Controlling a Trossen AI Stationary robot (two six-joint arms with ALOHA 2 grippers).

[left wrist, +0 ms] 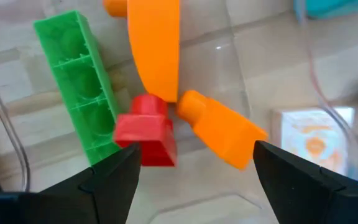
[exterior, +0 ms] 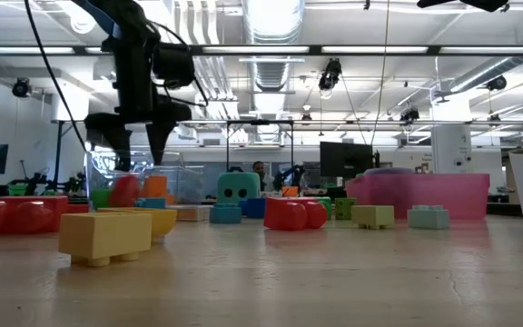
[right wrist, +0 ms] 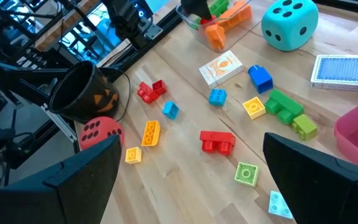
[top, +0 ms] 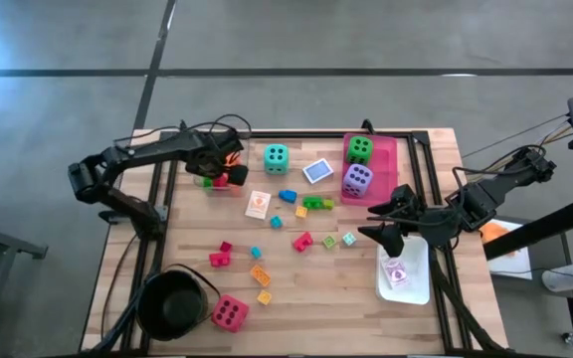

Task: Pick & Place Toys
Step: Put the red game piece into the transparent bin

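My left gripper (top: 217,164) is open over a clear tray (top: 229,179) at the far left. Its fingers stand on either side of a red block (left wrist: 146,132) and an orange block (left wrist: 221,129). A green block (left wrist: 79,81) lies beside them in the tray. In the low view the left gripper (exterior: 139,134) hangs just above the tray. My right gripper (top: 378,219) is open and empty at the right, beside a pink tray (top: 386,149) that holds a green die (top: 359,149) and a purple die (top: 357,179). A teal die (top: 276,156) and a pink-red die (top: 229,312) rest on the table.
A blue card (top: 317,171), an orange card (top: 258,204) and several small blocks (top: 302,240) lie scattered mid-table. A round black pot (top: 177,303) stands at the near left. A white tray (top: 406,273) holding a card stands at the near right.
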